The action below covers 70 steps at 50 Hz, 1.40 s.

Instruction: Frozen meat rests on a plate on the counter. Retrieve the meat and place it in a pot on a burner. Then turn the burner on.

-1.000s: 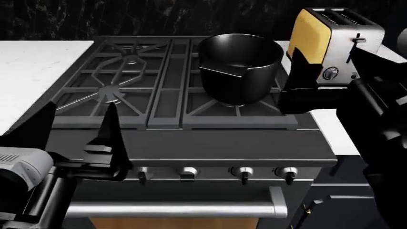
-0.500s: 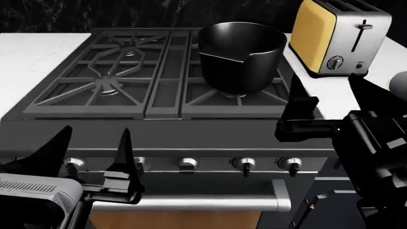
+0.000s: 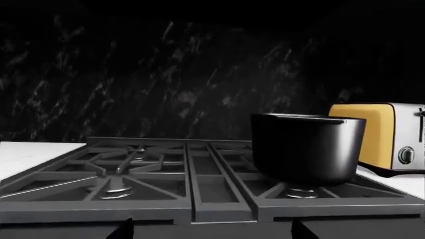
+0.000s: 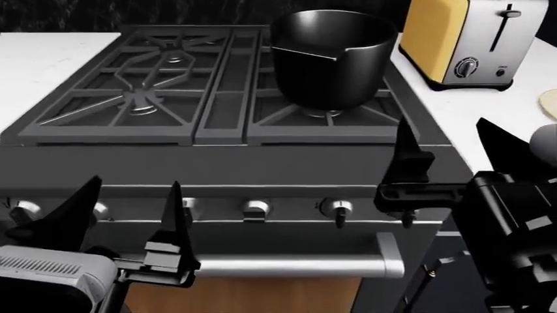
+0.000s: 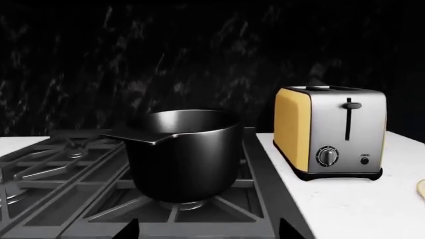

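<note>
Both robot hands hang spread and empty in front of the stove: the left hand (image 4: 122,212) at seven o'clock in the head view, the right hand (image 4: 452,166) at four o'clock, each with its dark fingers well apart and nothing between them. Just behind them runs the row of control knobs (image 4: 335,208) above the oven door handle (image 4: 287,266). Beyond, the glossy black pot (image 4: 331,57) stands upright at one o'clock on the right-hand burner (image 4: 324,115), its pouring lip toward the front left; the left wrist view shows the burner head directly beneath it. The white counter (image 4: 474,120) flanks the stove, carrying a yellow-and-steel toaster (image 4: 470,40) at two o'clock, beside the pot. A cream sliver at the right edge may be the plate (image 4: 550,103); the frozen meat is out of view.
</note>
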{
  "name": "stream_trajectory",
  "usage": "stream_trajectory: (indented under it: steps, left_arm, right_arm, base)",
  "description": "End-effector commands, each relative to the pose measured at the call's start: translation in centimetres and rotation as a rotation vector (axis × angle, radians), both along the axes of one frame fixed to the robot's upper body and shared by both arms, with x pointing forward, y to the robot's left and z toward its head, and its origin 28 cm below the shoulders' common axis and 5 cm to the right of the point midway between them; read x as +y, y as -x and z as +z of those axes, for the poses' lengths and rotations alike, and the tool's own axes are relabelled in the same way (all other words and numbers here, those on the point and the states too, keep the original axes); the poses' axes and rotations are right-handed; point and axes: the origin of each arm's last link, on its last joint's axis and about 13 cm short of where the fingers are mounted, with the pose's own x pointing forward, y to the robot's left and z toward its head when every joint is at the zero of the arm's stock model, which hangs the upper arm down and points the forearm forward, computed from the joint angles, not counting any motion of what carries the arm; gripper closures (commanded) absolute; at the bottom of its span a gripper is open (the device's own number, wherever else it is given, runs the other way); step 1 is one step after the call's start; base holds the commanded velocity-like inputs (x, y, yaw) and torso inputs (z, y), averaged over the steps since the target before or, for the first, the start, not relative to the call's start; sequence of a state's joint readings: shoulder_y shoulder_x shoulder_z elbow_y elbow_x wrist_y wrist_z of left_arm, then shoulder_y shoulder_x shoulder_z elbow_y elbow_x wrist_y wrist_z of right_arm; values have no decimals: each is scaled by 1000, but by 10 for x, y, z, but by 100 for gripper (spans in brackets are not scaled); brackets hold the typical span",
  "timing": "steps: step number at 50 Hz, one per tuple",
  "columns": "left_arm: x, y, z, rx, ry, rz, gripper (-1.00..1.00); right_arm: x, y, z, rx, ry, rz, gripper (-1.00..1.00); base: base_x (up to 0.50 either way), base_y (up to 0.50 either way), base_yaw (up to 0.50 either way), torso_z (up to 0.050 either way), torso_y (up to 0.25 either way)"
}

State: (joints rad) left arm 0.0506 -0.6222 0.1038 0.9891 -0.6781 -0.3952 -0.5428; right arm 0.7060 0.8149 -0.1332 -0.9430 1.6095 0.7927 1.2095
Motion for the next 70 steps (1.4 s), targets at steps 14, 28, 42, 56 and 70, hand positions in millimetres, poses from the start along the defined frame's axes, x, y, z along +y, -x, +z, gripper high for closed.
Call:
stream_trajectory:
  steps: [14,28,42,56,70]
  left_arm:
    - [-2,13,-2,-23,8,-7,-100]
    - [-4,15,-6,-30,20,-13,-100]
    - [-5,12,-13,-10,25,-20,-100]
    - [-5,8,-16,-2,29,-23,-100]
    - [-5,6,-18,1,26,-26,-100]
  right_arm:
    - [4,16,-12,-44,3,-2,-100]
    - [1,18,-23,-29,51,-22,-100]
    - [1,17,-34,1,84,-18,-100]
    - [2,13,-38,20,90,-34,-100]
    - [1,12,-40,25,86,-39,-100]
  base:
    - [0,0,0,-50,0]
    - [0,0,0,-50,0]
    - [0,0,0,-50,0]
    - [0,0,0,-50,0]
    - [0,0,0,-50,0]
